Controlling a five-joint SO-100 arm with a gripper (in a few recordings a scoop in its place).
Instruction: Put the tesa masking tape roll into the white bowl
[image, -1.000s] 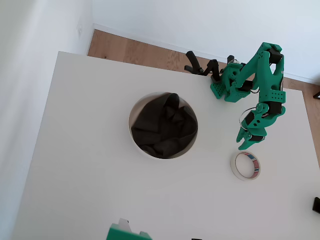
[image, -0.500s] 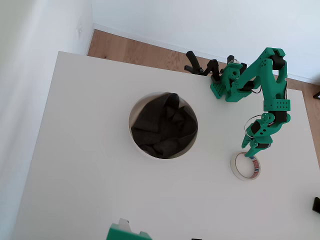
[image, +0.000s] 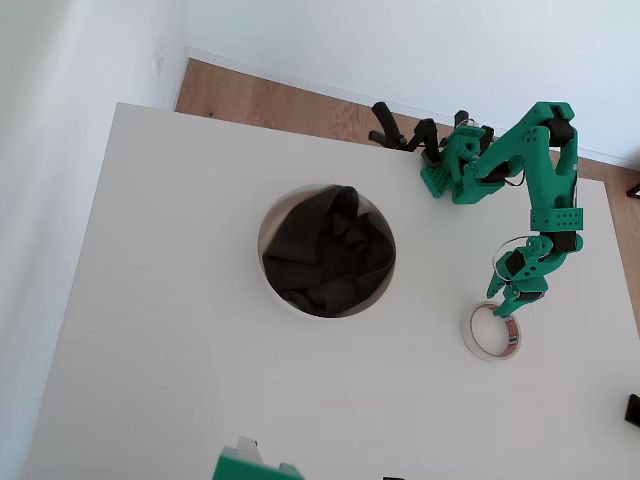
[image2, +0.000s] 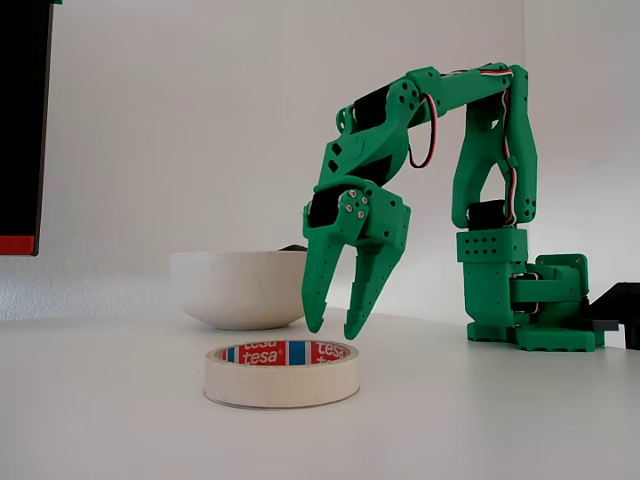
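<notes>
The tesa masking tape roll lies flat on the white table, a cream ring with a red-and-blue label inside its core. My green gripper hangs open just above the roll's far rim, fingers pointing down, with nothing between them. In the fixed view the fingertips stop a little short of the tape's top edge. The white bowl with black cloth inside stands near the table's middle, well to the left of the tape in the overhead view.
The arm's green base is fixed at the table's back edge beside black clamps. Wooden floor lies beyond that edge. A small dark object sits at the right border.
The gripper has moved toward the tape roll and lower, from beside its upper left to over its rim. The tape and the bowl have not moved.
</notes>
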